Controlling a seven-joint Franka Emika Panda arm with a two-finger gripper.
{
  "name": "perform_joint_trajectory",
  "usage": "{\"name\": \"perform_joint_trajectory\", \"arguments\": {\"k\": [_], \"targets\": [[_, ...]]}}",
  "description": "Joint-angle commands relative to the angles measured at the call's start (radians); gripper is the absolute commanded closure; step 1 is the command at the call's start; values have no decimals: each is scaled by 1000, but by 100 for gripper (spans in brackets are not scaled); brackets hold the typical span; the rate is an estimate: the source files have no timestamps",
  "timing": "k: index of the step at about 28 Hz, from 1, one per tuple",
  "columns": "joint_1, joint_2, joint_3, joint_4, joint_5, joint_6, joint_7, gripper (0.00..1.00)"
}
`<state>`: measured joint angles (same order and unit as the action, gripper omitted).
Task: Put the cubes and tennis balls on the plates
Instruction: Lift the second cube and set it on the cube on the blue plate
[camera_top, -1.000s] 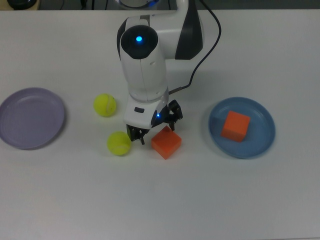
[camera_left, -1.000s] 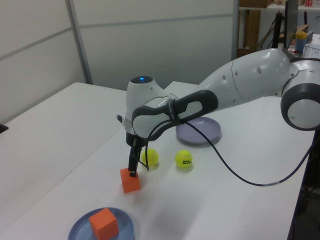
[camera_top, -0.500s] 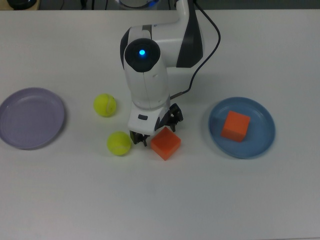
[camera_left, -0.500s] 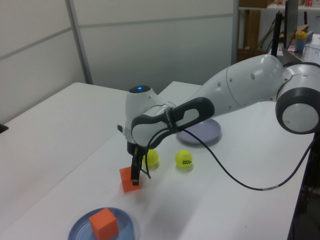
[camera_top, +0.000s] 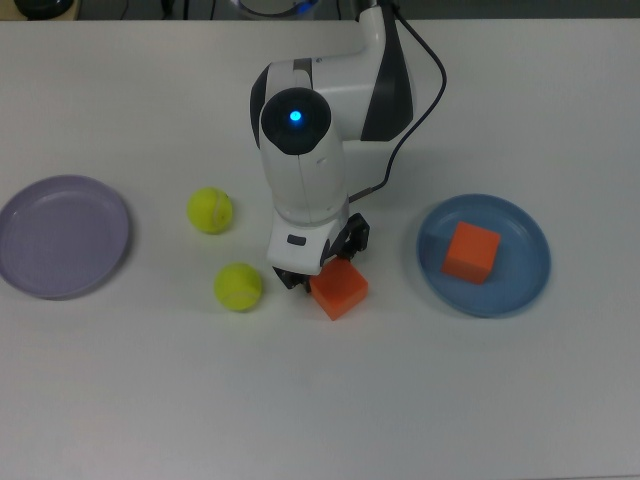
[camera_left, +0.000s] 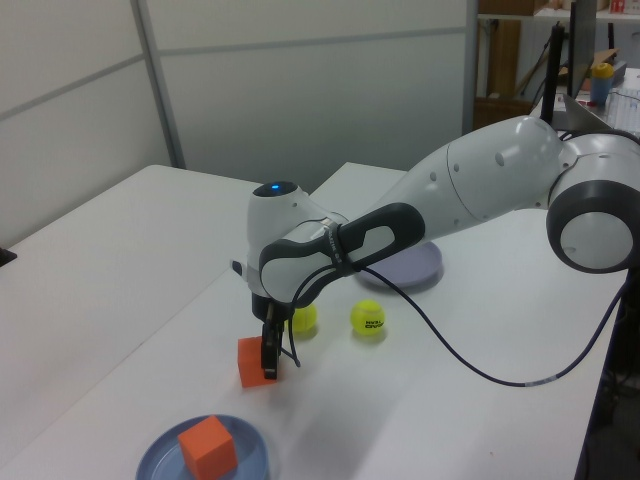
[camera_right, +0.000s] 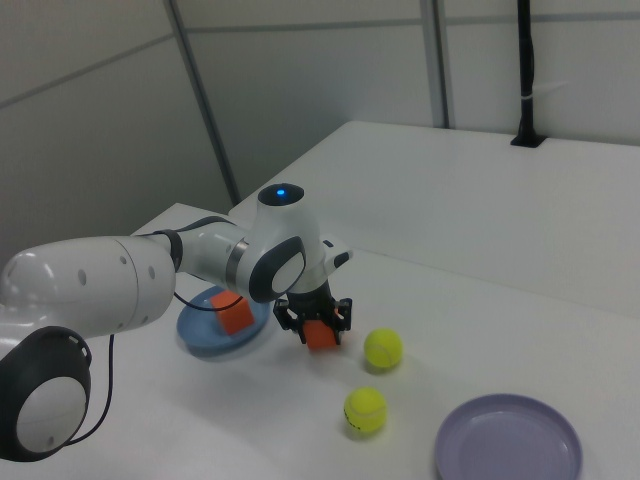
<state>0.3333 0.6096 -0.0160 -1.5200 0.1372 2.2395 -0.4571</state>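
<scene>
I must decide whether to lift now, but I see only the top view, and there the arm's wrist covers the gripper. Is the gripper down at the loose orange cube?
Observer: Yes. In the right view the gripper is low, directly over the loose cube, which shows just beneath it.
Operator: Is the cube off the table?
Observer: It seems not. In the left view I see no gap between the cube and the table.
Operator: Is the nearer tennis ball touching the cube?
Observer: No. In the right view a bare strip of table lies between the nearer tennis ball and the cube.
</scene>
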Motion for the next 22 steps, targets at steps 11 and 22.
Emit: {"name": "perform_joint_trajectory", "arguments": {"k": [11, 22], "targets": [[71, -132, 14, 30, 56, -27, 110, 100], [207, -182, 62, 29, -30, -90, 354, 100]]}}
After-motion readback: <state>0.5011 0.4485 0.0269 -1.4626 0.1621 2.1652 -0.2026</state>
